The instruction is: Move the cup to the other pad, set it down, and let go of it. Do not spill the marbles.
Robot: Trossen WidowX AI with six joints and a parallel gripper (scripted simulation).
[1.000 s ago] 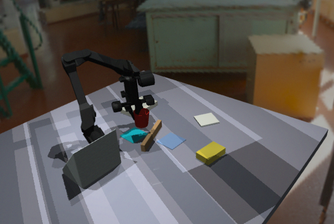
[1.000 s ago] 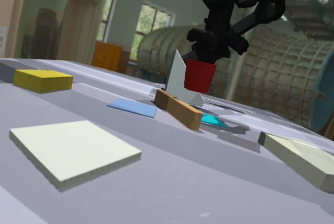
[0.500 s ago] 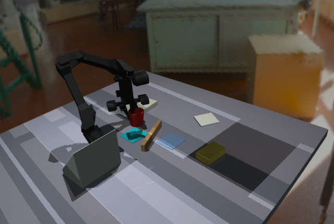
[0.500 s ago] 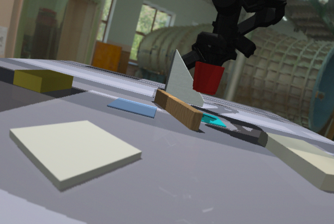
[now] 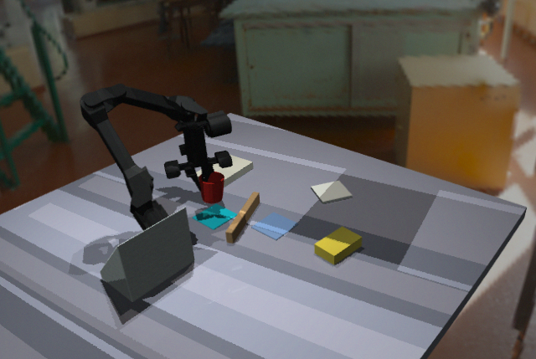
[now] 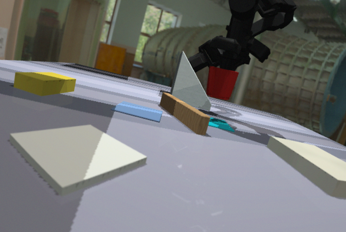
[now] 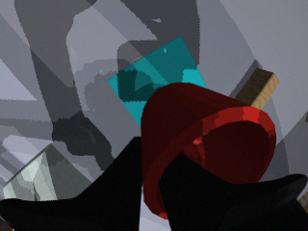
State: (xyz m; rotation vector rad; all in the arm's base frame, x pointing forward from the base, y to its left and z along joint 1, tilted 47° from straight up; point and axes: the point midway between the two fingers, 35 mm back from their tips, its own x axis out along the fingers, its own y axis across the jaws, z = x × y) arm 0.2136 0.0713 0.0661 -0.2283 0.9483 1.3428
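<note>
While my black arm is bending down over the grey striped table, my gripper is clamping its narrow fingers on the rim of the red cup, one finger inside the wall and one outside. I am holding the cup upright in the air, clear of the table surface, and it is hanging above the far edge of the teal pad (its shadow is falling across that pad). In the wrist view I am looking down past the cup's open mouth, with the teal pad showing directly beyond it; the inside is dark red and I cannot make out the marbles.

Just to the right of the teal pad, a wooden bar is lying flat on the table, separating it from the light blue pad, which is lying close on the bar's other side. A yellow block is sitting further right, well apart from the cup. A pale tile is lying beyond the blue pad, and a cream slab is lying just behind the cup. A large grey wedge is standing near my base, in front of the teal pad. From the low exterior view, the cup is appearing to the right of the wedge's point, held under my dark wrist
</note>
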